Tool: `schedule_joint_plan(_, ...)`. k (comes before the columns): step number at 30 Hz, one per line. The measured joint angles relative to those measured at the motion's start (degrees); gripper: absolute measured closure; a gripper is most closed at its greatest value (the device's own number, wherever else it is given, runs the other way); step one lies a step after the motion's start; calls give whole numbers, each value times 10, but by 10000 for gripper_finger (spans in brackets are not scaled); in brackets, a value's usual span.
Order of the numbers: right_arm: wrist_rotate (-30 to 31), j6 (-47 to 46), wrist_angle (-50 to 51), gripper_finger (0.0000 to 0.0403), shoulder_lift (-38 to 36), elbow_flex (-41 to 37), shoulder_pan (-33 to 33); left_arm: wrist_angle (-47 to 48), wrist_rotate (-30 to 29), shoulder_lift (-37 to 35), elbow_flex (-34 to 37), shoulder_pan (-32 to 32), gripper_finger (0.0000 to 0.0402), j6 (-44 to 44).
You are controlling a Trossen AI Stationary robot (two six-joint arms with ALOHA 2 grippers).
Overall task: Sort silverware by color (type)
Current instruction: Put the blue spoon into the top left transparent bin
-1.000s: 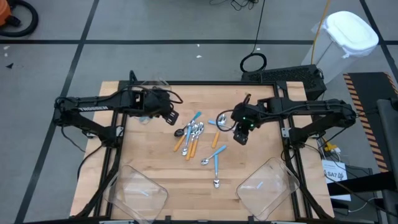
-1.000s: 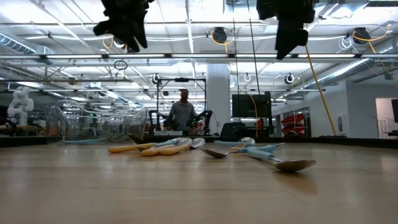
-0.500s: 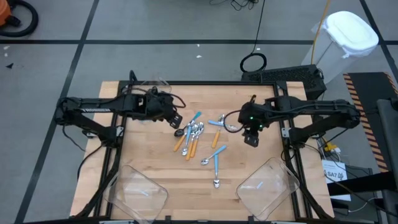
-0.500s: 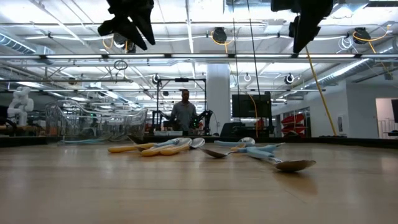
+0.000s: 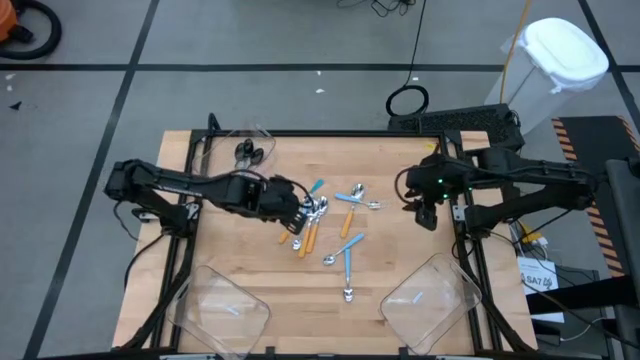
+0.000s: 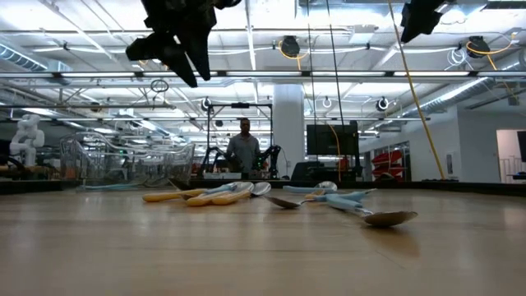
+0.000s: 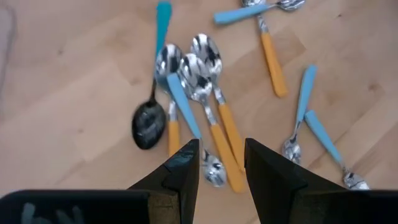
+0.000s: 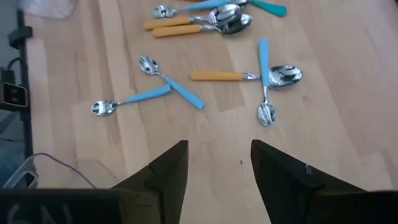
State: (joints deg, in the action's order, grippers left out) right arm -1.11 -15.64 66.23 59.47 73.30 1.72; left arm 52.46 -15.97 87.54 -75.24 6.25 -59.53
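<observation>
Hovering over the spoon pile: left gripper (image 5: 292, 208) sits just left of frame centre in the high view, fingers (image 7: 184, 163) parted a narrow gap, nothing between them. Right gripper (image 5: 428, 214) is off at centre-right near the table (image 5: 240, 260) edge, jaws spread wider, also empty. Silverware (image 5: 322, 218) lies scattered mid-table: a tight cluster of silver spoons with orange and light-blue handles (image 7: 208, 93), one black-bowled spoon (image 7: 148, 124) at its left edge, a few loose ones lower and to the right (image 5: 347, 272). Clear bins at lower left (image 5: 225, 310) and lower right (image 5: 430, 295) of the frame. Person (image 6: 242, 148) stands in the room behind, low view.
</observation>
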Motion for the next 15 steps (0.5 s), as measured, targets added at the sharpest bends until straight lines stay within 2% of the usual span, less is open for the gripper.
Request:
schedule_joint_plan(8, 56, 21, -4, 232, -13, 0, 1, -4, 1, 36, 0, 9, 275, -23)
schedule_joint_plan(15, 70, 41, -19, 232, -10, -2, 1, 80, 65, 61, 0, -26, 275, -96)
